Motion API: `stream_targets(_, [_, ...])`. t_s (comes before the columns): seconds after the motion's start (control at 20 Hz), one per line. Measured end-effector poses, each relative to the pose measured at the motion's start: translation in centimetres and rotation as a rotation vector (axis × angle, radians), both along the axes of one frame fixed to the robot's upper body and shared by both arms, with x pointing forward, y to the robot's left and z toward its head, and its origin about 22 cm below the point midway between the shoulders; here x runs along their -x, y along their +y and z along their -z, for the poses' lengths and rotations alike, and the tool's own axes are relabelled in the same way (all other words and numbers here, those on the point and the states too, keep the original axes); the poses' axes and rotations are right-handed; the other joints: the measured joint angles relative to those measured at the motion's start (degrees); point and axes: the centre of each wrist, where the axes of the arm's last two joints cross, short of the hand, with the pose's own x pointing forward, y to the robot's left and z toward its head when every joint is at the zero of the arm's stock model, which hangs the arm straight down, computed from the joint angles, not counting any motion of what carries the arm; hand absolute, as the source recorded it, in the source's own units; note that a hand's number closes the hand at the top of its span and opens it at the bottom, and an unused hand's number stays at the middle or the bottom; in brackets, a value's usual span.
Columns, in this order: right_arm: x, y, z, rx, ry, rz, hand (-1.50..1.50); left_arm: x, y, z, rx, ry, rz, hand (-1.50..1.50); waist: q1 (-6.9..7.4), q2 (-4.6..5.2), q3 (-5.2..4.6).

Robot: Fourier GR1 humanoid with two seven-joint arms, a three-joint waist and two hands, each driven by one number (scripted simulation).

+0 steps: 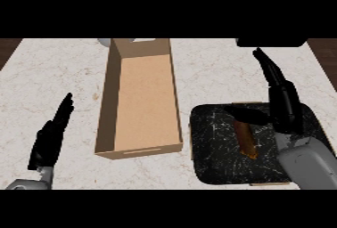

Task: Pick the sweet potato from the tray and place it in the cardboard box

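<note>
A brown sweet potato [245,139] lies on the dark speckled tray [217,151] at the lower right of the counter. My right hand [284,104] hovers over the tray's right side, fingers straight and pointing away, thumb [247,115] stretched left just above the potato's far end; the hand is open and holds nothing. The long open cardboard box [141,95] stands in the middle, left of the tray, with nothing inside. My left hand [49,138] rests open at the lower left, fingers up.
A grey round object [105,42] peeks out behind the box's far left corner. A black object [271,42] sits at the counter's far right edge. Dark wood shows beyond the marble counter's side edges.
</note>
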Motion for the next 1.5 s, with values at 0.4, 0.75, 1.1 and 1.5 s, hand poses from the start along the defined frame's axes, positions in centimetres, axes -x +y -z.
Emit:
stream_targets(0.4, [0.9,0.1,-2.7,0.425,0.234,0.06,-1.5,0.5,0.1,-0.4,0.0,0.016,-0.006,0.0,-0.5,-0.35,-0.14])
stream_targets(0.75, [1.7,2.2,-4.3,0.739,0.601,0.108,-1.5,0.7,-0.3,-0.5,-0.001,0.012,0.001,0.0,-0.14,-0.34,-0.18])
stream_targets(1.1, [3.1,6.5,-3.7,0.816,0.799,0.071,-1.5,0.5,0.0,-0.3,0.003,0.009,0.001,0.0,-0.05,-0.06,-0.04])
stream_targets(1.5, [3.4,8.2,-2.4,0.84,0.832,0.114,-1.5,0.9,-0.1,0.0,0.006,0.006,-0.002,0.0,-0.05,0.04,0.06])
